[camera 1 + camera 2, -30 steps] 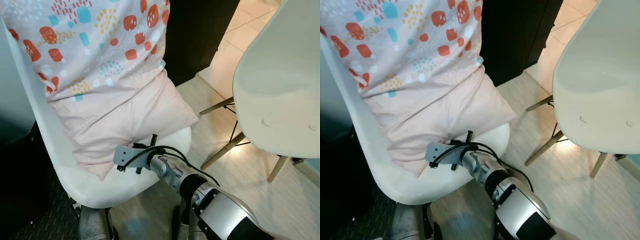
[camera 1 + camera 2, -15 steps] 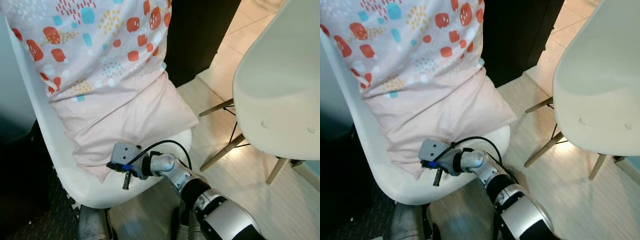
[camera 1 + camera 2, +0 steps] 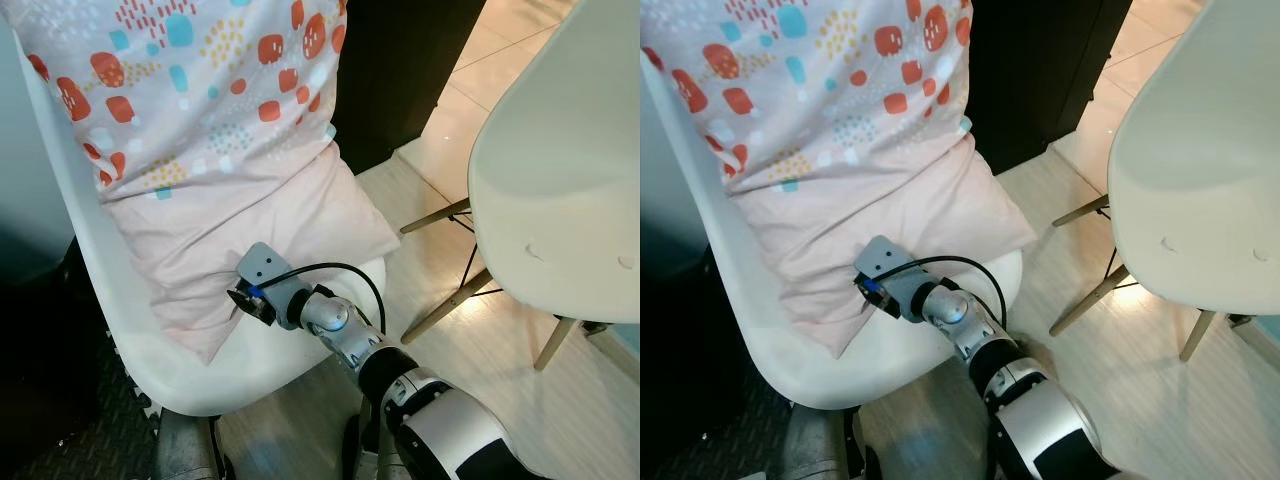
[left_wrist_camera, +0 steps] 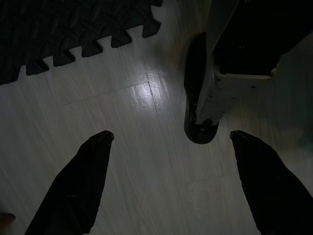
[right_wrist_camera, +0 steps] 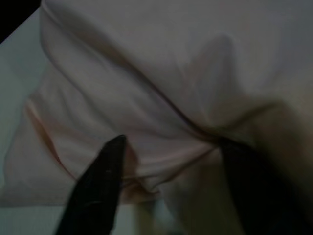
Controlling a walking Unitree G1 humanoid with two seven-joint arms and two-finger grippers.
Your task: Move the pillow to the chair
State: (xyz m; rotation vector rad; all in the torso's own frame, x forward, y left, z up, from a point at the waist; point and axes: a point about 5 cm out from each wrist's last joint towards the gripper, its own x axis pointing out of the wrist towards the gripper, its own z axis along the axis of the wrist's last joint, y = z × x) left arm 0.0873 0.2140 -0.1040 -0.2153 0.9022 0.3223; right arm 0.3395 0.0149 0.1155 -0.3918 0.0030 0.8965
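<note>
The pillow (image 3: pixel 200 130), plain pink at its lower half and patterned with red, blue and yellow marks above, leans in the white shell chair (image 3: pixel 250 365) at the left. My right gripper (image 5: pixel 171 147) reaches up from below and presses against the pillow's lower pink edge near the seat front. Its fingers (image 5: pixel 105 171) stand apart with wrinkled pink fabric between them. In the left eye view those fingers show at the left of the right wrist (image 3: pixel 262 285). My left gripper (image 4: pixel 168 142) hangs open over the floor.
A second white shell chair (image 3: pixel 560 180) with wooden legs stands to the right. Behind and between the two chairs is a dark cabinet (image 3: pixel 400 60). Light floor (image 3: pixel 470 340) lies between them. A black foam mat (image 4: pixel 73 29) lies under the left side.
My right gripper has swung from pointing down at the seat front up onto the pillow's lower pink edge. The pillow and chairs have stayed put.
</note>
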